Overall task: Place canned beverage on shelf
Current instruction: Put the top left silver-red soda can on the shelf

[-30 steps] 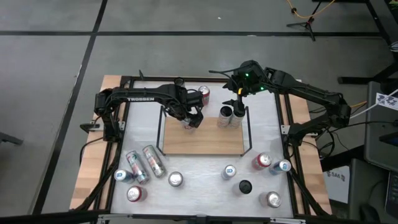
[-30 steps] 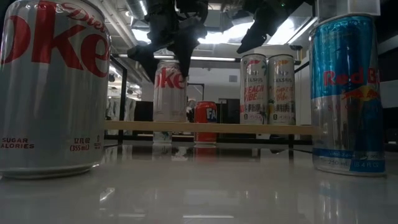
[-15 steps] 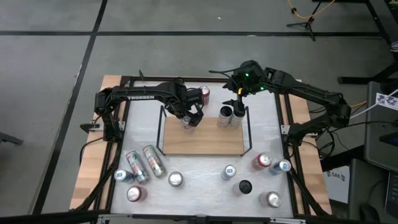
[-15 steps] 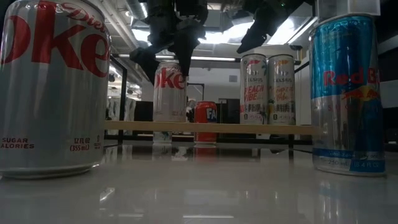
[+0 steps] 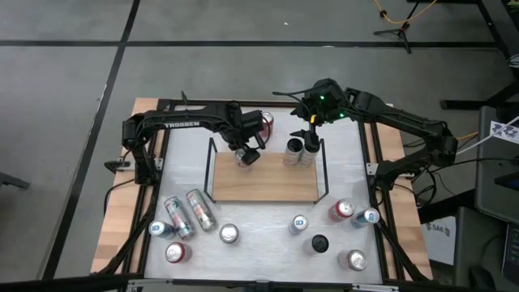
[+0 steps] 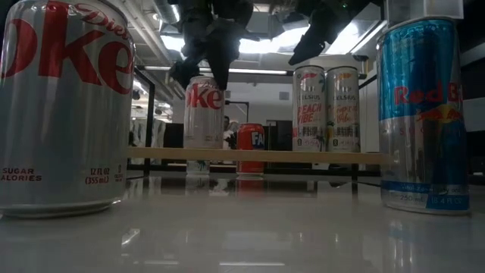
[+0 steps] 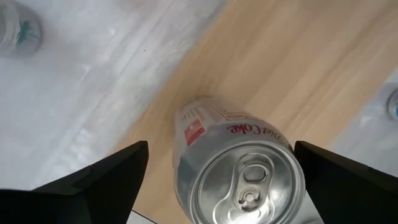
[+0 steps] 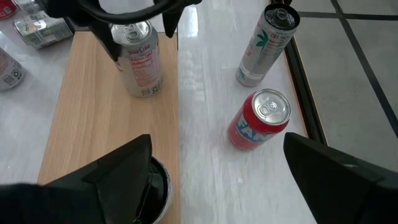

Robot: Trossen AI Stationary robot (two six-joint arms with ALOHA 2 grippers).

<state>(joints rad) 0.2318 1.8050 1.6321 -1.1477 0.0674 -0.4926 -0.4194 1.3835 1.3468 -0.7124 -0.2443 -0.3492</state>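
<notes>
The shelf is a light wooden board with black rails at its short ends. A silver Diet Coke can stands upright on its base at the board's far left corner. My left gripper hangs open just above it and points down, a finger on either side of the can's top with a gap to each. Two slim cans stand at the far right of the shelf. My right gripper waits open above them.
A red can and a slim can stand on the white table beyond the shelf's far edge. Several more cans stand or lie near the table's front edge, two right in front of the low camera.
My left gripper has rolled about its own pointing line above the Diet Coke can, staying over it. The can stands upright where it was on the shelf.
</notes>
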